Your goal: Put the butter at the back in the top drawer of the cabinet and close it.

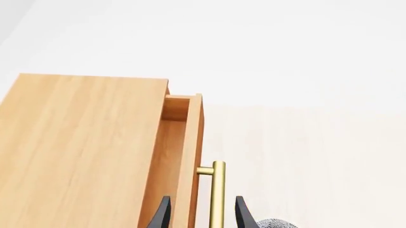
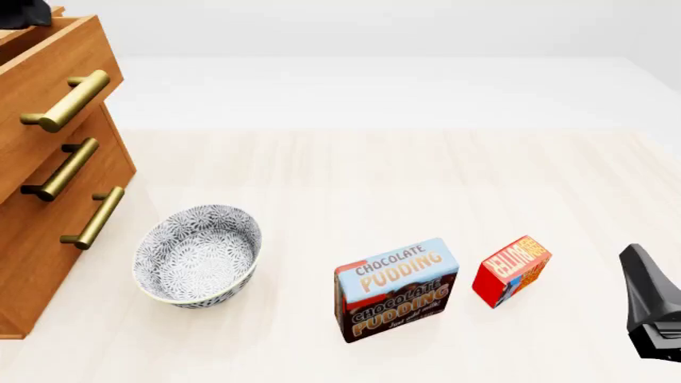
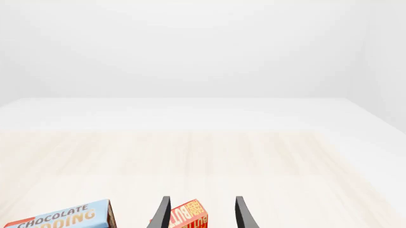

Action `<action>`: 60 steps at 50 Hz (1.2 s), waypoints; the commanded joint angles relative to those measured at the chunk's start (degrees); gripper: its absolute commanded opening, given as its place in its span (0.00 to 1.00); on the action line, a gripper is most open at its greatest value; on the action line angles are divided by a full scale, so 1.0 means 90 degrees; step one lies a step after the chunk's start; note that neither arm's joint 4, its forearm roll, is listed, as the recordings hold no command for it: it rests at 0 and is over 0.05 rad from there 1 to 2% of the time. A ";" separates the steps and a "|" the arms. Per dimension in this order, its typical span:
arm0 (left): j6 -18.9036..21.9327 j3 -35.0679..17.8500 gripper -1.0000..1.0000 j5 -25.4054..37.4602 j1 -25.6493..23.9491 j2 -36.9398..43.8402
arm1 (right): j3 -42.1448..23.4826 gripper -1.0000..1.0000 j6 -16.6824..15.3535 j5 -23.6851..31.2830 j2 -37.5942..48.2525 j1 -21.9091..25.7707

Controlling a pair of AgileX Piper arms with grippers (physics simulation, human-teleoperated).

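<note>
The butter (image 2: 512,270) is a small red box lying on the table to the right of the chocolate pudding box (image 2: 396,289). My right gripper (image 2: 649,307) hovers to its right, apart from it. In the right wrist view the butter (image 3: 189,217) lies ahead between the open fingers of the right gripper (image 3: 201,216). The cabinet (image 2: 43,199) stands at the far left, its top drawer (image 1: 180,142) pulled out a little. My left gripper (image 1: 201,216) is open, with a finger on each side of the top drawer's brass handle (image 1: 217,194).
A patterned grey bowl (image 2: 197,254) sits in front of the cabinet, to the left of the pudding box. Two lower drawers with brass handles (image 2: 64,169) are shut. A dark part of the left arm (image 2: 24,12) shows above the cabinet.
</note>
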 commanded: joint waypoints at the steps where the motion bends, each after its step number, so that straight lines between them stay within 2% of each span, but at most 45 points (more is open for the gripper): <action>1: -0.0015 0.0055 1.00 -0.0068 0.0010 0.0061 | 0.0000 1.00 0.0000 0.0000 0.0000 0.0000; 60: -0.0007 0.0315 1.00 -0.0353 0.0056 0.0362 | 0.0000 1.00 0.0000 0.0000 0.0000 0.0000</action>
